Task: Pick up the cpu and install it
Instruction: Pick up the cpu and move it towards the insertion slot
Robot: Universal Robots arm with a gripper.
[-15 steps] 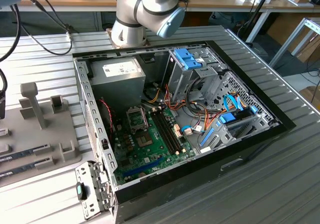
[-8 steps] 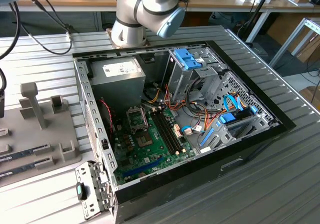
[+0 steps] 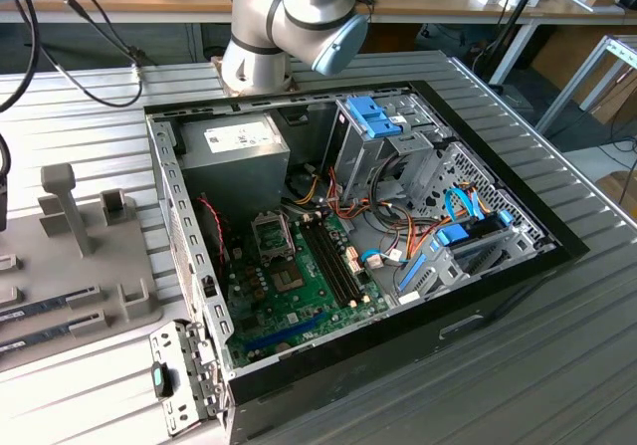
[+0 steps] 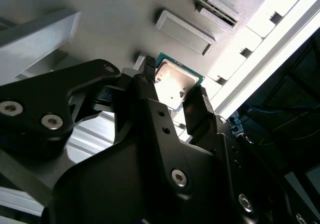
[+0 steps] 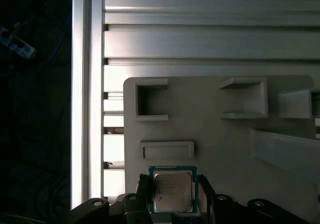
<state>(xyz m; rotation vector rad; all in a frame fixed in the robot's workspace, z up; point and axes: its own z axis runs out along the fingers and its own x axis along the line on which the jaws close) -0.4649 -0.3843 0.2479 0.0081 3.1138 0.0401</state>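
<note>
The cpu (image 5: 172,189) is a flat square chip with a silvery top and a thin green rim. In both wrist views it sits between the two black fingers of my gripper (image 5: 172,198), which press on two opposite edges. The same cpu (image 4: 175,81) shows with a finger (image 4: 195,108) on each of two opposite sides, and my gripper (image 4: 174,82) is shut on it. Behind it lies the grey parts tray (image 5: 210,134). In the exterior view the open computer case (image 3: 348,226) holds the green motherboard (image 3: 299,286) with its empty socket (image 3: 274,231).
The arm's base and elbow (image 3: 289,17) stand behind the case. A grey power-supply box (image 3: 234,151), drive cages (image 3: 383,131) and loose cables (image 3: 398,236) crowd the case. The tray (image 3: 80,256) with upright posts lies at the exterior view's left. The table's edge (image 5: 80,108) runs beside the tray.
</note>
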